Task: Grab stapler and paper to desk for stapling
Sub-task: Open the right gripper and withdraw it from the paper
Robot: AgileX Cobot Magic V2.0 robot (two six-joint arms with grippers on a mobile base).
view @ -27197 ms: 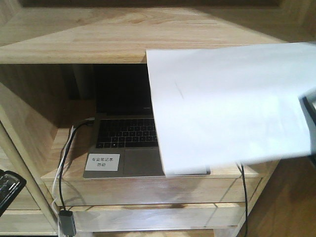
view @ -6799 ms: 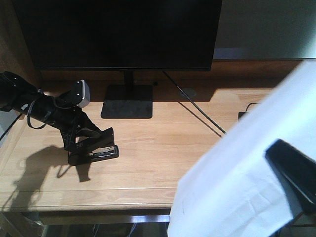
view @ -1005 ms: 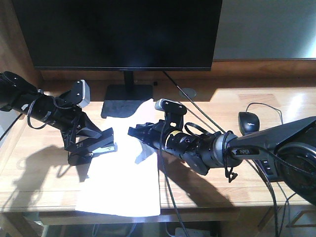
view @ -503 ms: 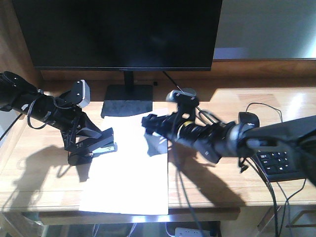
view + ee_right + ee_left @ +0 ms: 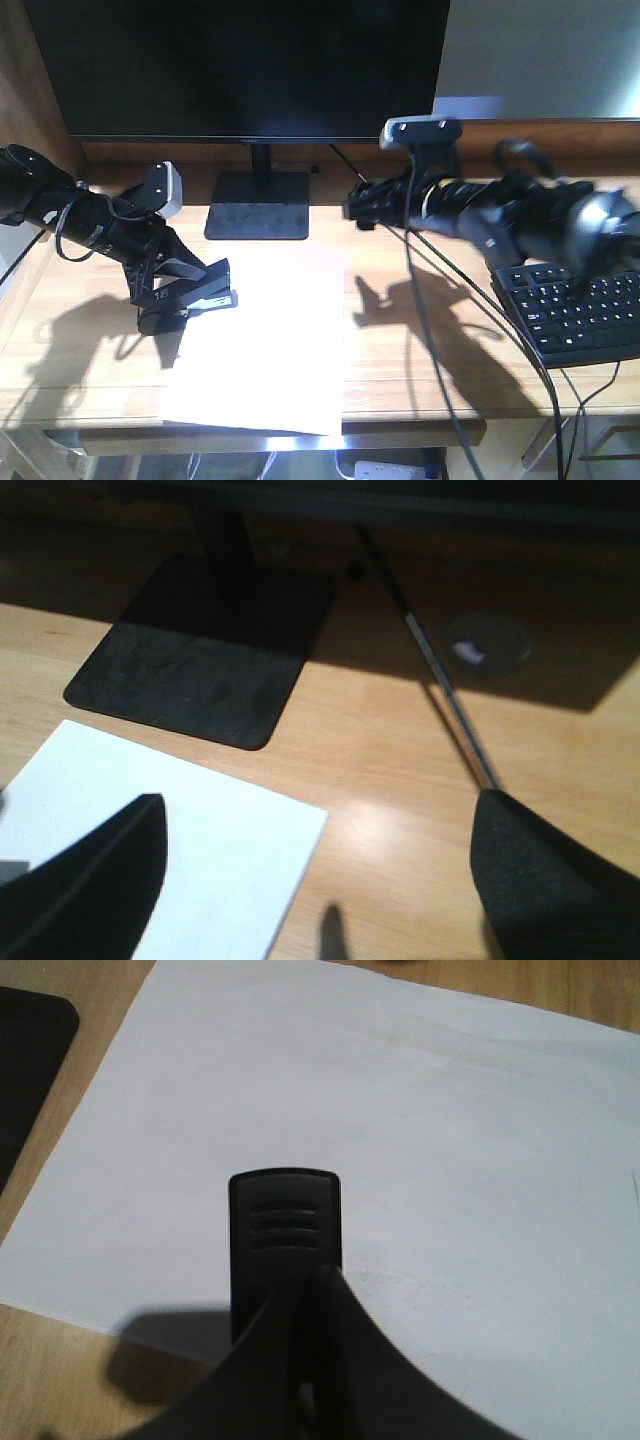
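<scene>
Light wooden desk [image 5: 430, 350], black monitor [image 5: 250, 70] along its far edge.

Left gripper [image 5: 180, 292]: fingers clamped on the black stapler [image 5: 210, 297]. The stapler's front end sits over the far left edge of the paper [image 5: 265, 340].

Paper: flat on the desk, near edge reaching the desk's front.

Right gripper [image 5: 360, 205]: fingers spread wide, holding nothing, raised over the desk just right of the monitor stand [image 5: 257, 218], beyond the paper's far right corner.

A thin cable [image 5: 437, 690] crosses the wood below the right gripper. Keyboard [image 5: 575, 310] at right.
</scene>
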